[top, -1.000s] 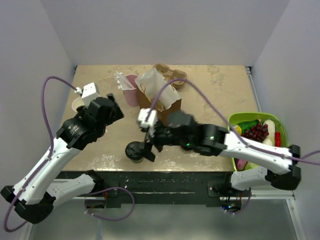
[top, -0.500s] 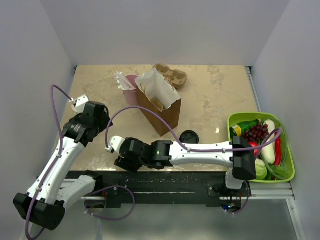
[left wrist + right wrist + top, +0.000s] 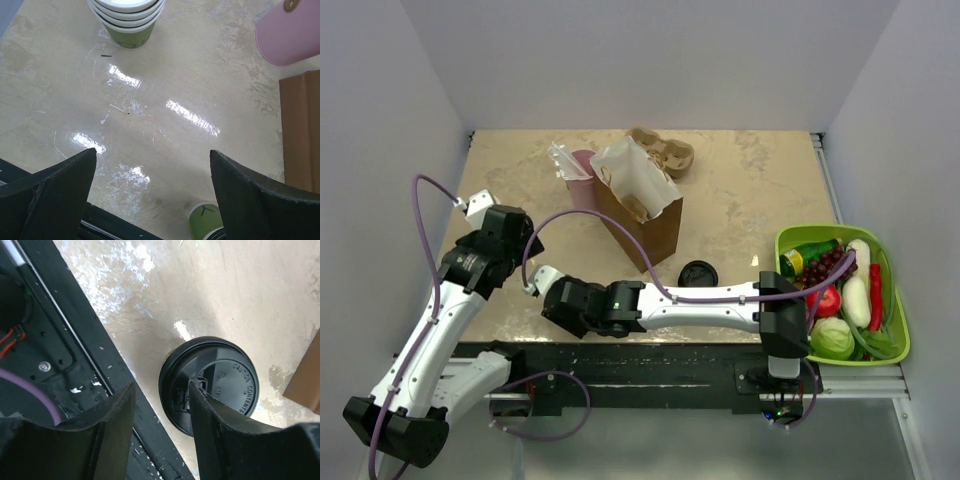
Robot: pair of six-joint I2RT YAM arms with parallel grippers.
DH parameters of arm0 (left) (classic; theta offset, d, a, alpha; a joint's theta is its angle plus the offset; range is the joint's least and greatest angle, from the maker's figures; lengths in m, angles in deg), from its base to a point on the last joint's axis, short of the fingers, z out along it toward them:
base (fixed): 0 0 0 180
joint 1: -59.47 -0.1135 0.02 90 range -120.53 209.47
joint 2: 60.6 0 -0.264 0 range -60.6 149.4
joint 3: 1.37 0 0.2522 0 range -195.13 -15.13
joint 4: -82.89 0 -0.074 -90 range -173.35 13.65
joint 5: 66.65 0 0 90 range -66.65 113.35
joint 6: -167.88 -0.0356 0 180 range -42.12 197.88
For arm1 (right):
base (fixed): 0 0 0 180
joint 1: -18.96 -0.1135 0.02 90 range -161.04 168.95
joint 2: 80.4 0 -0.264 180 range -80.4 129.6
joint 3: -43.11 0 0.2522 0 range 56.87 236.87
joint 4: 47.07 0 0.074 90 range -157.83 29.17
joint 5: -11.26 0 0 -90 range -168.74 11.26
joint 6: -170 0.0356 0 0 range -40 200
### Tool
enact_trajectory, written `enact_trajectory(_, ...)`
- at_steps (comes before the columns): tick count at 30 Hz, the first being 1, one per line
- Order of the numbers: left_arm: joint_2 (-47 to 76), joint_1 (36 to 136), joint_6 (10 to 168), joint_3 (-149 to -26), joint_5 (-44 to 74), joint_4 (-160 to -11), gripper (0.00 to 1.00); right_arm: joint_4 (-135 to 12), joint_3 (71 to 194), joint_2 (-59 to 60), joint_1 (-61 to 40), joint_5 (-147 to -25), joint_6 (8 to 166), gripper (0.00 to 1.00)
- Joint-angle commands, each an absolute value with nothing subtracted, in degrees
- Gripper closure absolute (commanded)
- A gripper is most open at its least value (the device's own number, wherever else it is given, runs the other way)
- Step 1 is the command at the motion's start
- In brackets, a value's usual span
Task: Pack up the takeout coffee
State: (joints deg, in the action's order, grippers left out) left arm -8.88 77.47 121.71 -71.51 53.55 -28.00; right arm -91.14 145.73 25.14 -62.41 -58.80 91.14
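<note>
Coffee is what you are after, and only the right wrist view shows it clearly. The takeout coffee (image 3: 220, 382) stands on the surface (image 3: 760, 190) just beside the near edge, left of centre, black lid up. From above, your right arm lies across it and hides it.

The right claw (image 3: 161, 390) hangs over the lid's near-left rim, fingers partly spread and pinching nothing. The gap looks narrower than the lid, so I judge you must widen and centre before going down. That arm reaches far across because the cup sits well toward the left.

Your left claw (image 3: 153, 152) is spread wide and empty over bare surface near the stack of cups (image 3: 127, 20), probably parked out of the way. The brown bag (image 3: 640, 215) stands upright with its mouth open, just far-right of the cup, ready to take it.

Mind the edge: a sideways nudge could send the cup off. A second black lid (image 3: 698, 272) lies right of the bag; I cannot tell whether a cup is under it. The pink cup (image 3: 583, 190), cardboard carrier (image 3: 665, 152) and green basket (image 3: 830, 229) stand away from the path.
</note>
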Motion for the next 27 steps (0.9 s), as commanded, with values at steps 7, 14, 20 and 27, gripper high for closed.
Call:
enact_trajectory(7,-10.50,76.96,121.30,-69.80,51.92,-30.70,0.00,-93.62,149.41,27.00,-62.69,-54.75,93.27,0.59)
enact_trajectory(14,-10.50,76.96,121.12,-69.98,51.04,-31.40,0.00,-95.11,149.85,27.88,-62.78,-51.41,94.07,0.69)
enact_trajectory(20,-11.03,76.96,121.21,-69.98,50.95,-31.32,0.00,-95.73,150.03,28.93,-62.61,-52.02,94.33,0.68)
enact_trajectory(27,-11.65,76.96,121.30,-70.15,51.04,-30.97,0.00,-95.64,150.38,29.90,-62.70,-51.67,94.94,0.74)
